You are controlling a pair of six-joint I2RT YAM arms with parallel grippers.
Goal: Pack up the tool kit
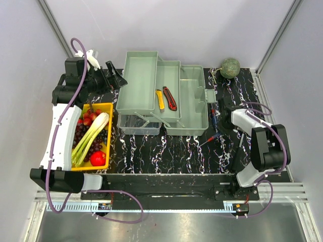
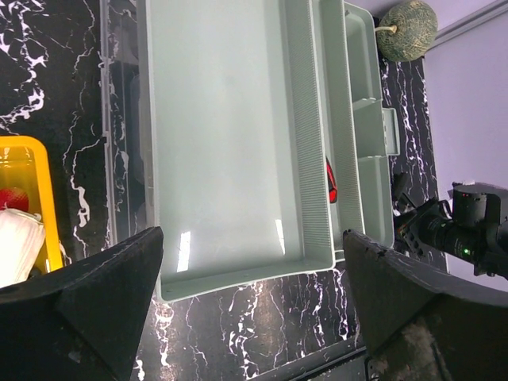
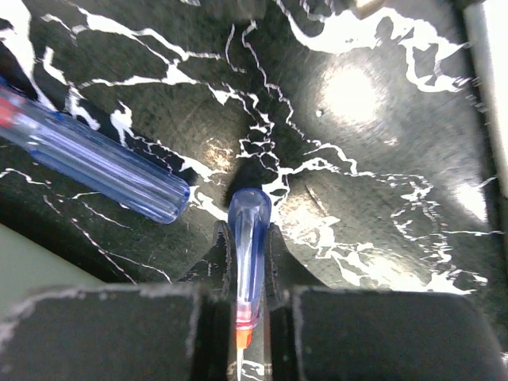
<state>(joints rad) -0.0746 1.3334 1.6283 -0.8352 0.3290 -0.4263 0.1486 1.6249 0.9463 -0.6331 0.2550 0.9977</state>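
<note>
A black table (image 1: 166, 151) with white marble-like veins fills the floor of a small booth with plain pale walls (image 1: 176, 25). A metal rail runs along its near edge, where we see both arm bases.

From above, the toolbox (image 1: 194, 101) lies open at the table's centre, its pale grey-green trays fanned out toward 10 o'clock. A yellow knife (image 1: 160, 99) and a red knife (image 1: 170, 98) lie side by side in the middle tray. A yellow tray (image 1: 101, 105) of produce sits at 9 o'clock from the toolbox, just beside it. A green melon (image 1: 230, 67) rests at 1 o'clock, near the far right corner.

The left gripper (image 2: 250, 238) hangs above the far left end of the toolbox. Its jaws stand wide apart and hold nothing. In its wrist view the big top tray fills the space between the jaws.

The right gripper (image 3: 248, 317) is down at the table, at 3 o'clock from the toolbox and just off its right wall. Its jaws are closed on a screwdriver (image 3: 248, 254). They press both sides of the clear blue handle, near the butt end. The butt of the handle points to 12 o'clock in the wrist view. A second screwdriver (image 3: 103, 163), also blue-handled, lies on the table at 10 o'clock from those jaws, near the first but not touching it.
</note>
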